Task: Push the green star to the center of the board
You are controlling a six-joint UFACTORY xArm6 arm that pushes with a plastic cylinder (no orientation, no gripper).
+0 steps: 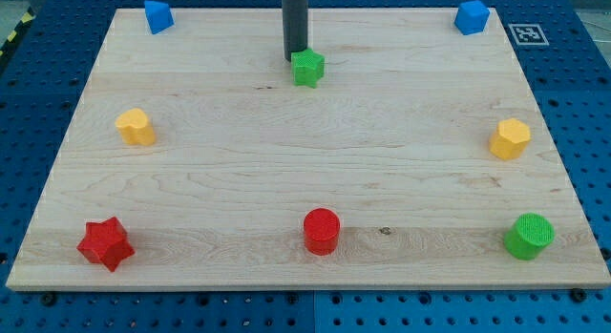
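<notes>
Nearest the lens, along the worktop bottom edge: red star far toward the view's left of the red cylinder, green cylinder far toward the view's right of it. All three upright, well apart.

Mid row, above the red cylinder's line: yellow block up and left of it, second yellow block up and right, left one looks heart-shaped, right one hexagonal, not certain.

Far row: green star almost straight up-view from the red cylinder, well beyond board centre, near the top edge. Blue block at top-left corner, second blue block at top-right, both far from the red cylinder.

My tip just left of and slightly above the green star, touching or nearly touching its upper-left edge; exact contact unclear. No hand fitted, just a straight dark rod, so nothing clenched or released.

Fiducial tag off the worktop, beside the top-right blue block.
</notes>
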